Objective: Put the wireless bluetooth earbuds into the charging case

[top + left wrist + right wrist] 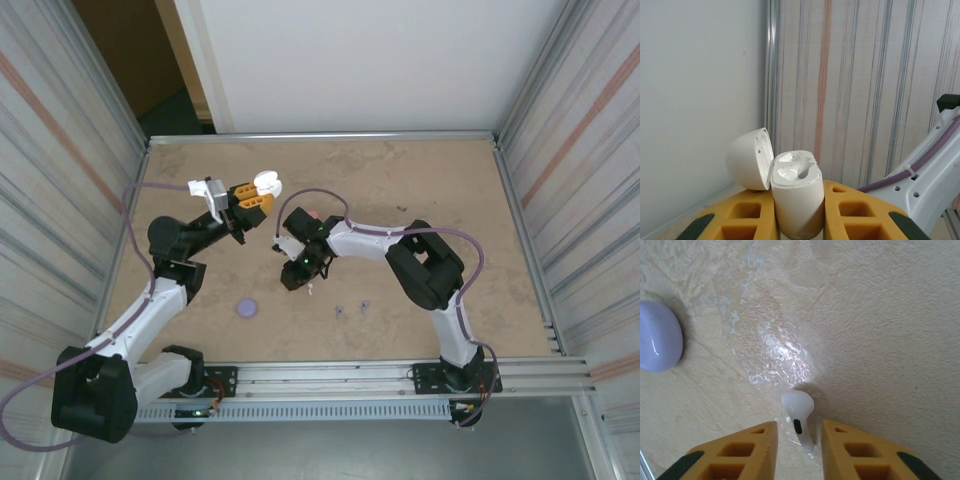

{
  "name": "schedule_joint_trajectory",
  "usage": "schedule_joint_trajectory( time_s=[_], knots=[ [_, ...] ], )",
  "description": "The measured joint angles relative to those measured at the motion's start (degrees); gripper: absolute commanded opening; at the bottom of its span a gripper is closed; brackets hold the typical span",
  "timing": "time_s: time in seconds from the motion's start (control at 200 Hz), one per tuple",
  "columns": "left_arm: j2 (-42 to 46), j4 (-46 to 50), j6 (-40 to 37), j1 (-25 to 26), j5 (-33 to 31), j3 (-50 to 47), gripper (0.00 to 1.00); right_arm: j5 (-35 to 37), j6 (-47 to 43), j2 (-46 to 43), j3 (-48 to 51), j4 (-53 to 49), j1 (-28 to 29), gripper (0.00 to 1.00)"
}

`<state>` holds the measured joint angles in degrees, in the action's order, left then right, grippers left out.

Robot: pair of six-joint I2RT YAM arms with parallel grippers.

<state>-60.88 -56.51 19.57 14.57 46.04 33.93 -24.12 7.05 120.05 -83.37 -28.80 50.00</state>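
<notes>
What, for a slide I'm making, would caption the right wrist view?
Right gripper open around a white earbud lying on the table, purple case nearby.

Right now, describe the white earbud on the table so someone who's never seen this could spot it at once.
Start at the tan table, near its middle, where the right gripper points down. The white earbud lies on the surface between its parted jaws, to the right of the closed purple case. Its neighbours, two small earbuds, are purple; this one is white and stemmed.
</notes>
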Motion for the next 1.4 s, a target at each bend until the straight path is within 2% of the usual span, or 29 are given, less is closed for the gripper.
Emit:
schedule_joint_trajectory(
  time_s=[0.426,1.403],
  knots=[
    [0.00,0.00,0.00,0.00,0.00,0.00,0.00,2.67,-0.28,0.44,-5.33,-2.93,0.79,0.41],
    [0.00,0.00,-0.02,0.00,-0.02,0.00,0.00,7.52,-2.21,5.16,-10.58,-8.81,3.41,0.38]
  ],
)
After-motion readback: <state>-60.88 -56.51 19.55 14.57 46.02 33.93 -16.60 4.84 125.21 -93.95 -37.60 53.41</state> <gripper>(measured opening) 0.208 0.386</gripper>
